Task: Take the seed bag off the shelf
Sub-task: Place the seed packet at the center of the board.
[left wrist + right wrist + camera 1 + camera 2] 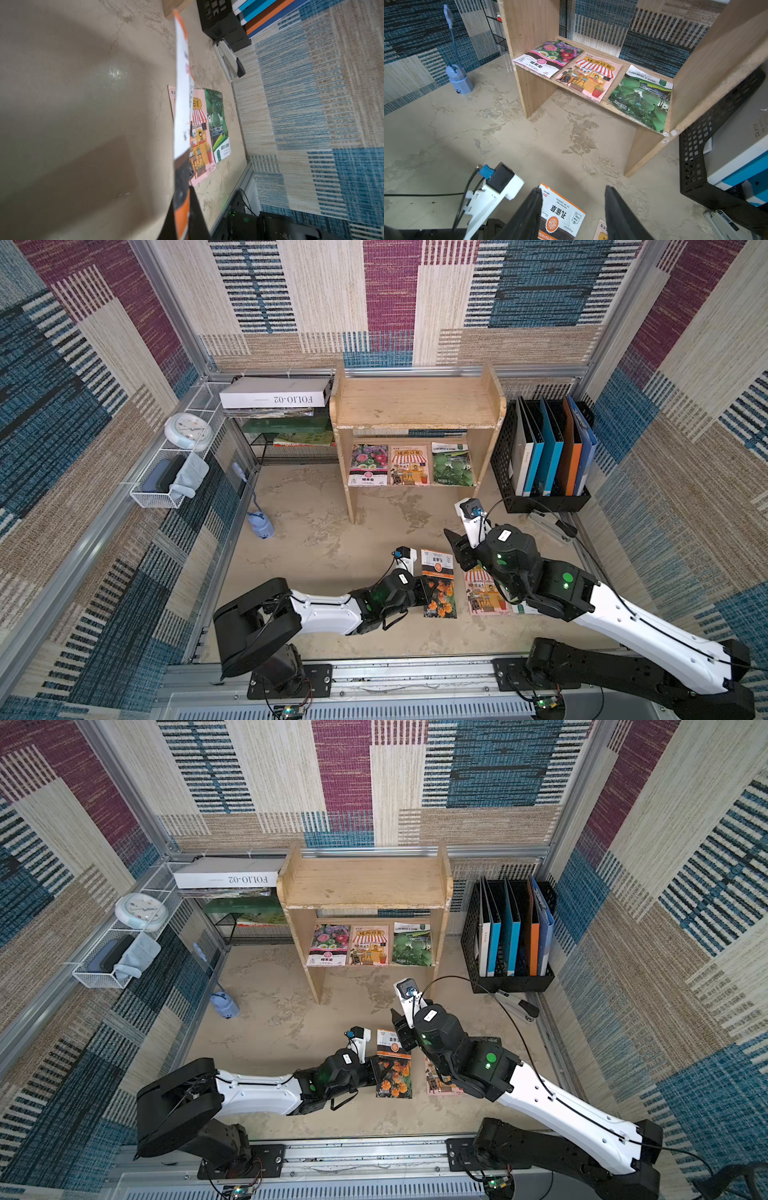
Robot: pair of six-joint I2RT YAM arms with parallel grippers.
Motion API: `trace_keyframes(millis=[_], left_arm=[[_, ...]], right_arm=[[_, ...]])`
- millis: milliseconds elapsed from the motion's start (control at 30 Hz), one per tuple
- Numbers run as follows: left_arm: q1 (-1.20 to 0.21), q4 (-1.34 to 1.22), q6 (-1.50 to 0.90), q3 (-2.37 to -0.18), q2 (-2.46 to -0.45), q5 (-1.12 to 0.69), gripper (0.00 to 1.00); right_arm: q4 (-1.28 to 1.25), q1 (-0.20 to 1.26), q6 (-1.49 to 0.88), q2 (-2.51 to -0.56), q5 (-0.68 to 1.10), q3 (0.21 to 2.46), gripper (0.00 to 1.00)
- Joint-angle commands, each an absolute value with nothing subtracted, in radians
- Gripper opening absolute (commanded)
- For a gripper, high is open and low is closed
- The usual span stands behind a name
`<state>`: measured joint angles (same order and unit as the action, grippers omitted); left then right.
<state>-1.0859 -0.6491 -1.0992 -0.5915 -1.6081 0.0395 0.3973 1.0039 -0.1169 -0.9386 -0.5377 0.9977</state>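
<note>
FOLIO-02 on the white box [274,393], far beyond my left gripper [424,591]; 孔雀草 on the orange seed bag [560,214] it clamps.

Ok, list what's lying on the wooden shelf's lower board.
Three seed bags lie flat side by side: a flower bag, a shopfront bag and a green-leaf bag. Anything beneath them is covered.
</note>
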Motion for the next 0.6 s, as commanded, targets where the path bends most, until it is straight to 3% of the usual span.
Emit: trace_keyframes(millis=[0, 233, 567], left_arm=[[-1.101, -0.81, -1.162, -0.597, -1.704, 0.072, 0.0], [-1.103, -0.859, -1.197, -0.643, -1.838, 0.053, 0.0], [-1.101, -0.66, -1.124, -0.709, -1.815, 0.078, 0.0]], right_arm=[[0.388, 1.005, -0.139, -0.925, -0.543, 0.982, 0.53], [0.407, 1.005, -0.144, -0.878, -0.553, 0.948, 0.53], [0.407, 1.005, -0.135, -0.848, -0.561, 0.926, 0.53]])
